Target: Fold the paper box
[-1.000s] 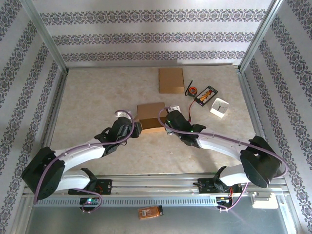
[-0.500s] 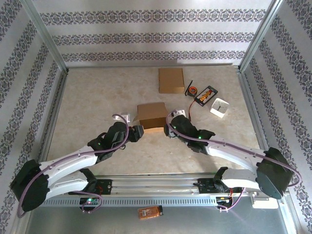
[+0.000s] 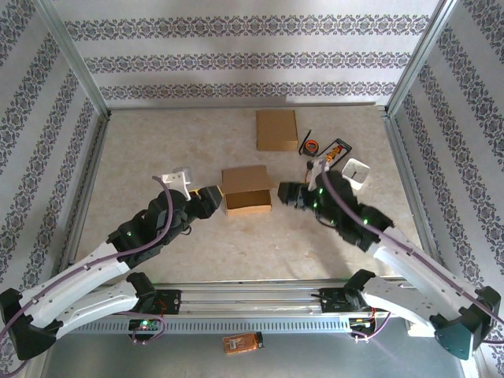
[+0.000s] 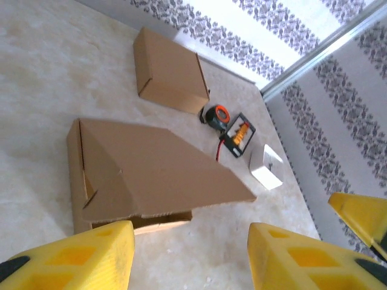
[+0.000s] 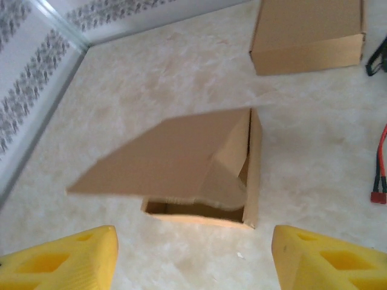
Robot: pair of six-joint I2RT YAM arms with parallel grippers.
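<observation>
Backed off the box at the centre of the desk, the left end effector and right end effector now gape wide, empty. Light, creasable cardboard; take the raised lid by its free edge.

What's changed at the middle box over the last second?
Both arms backed off the paper box. The left gripper drew away to its left and the right gripper to its right. Both opened and neither touches the box now. The box stayed put, its lid standing up at a slant. The closed box behind it hasn't moved.
</observation>
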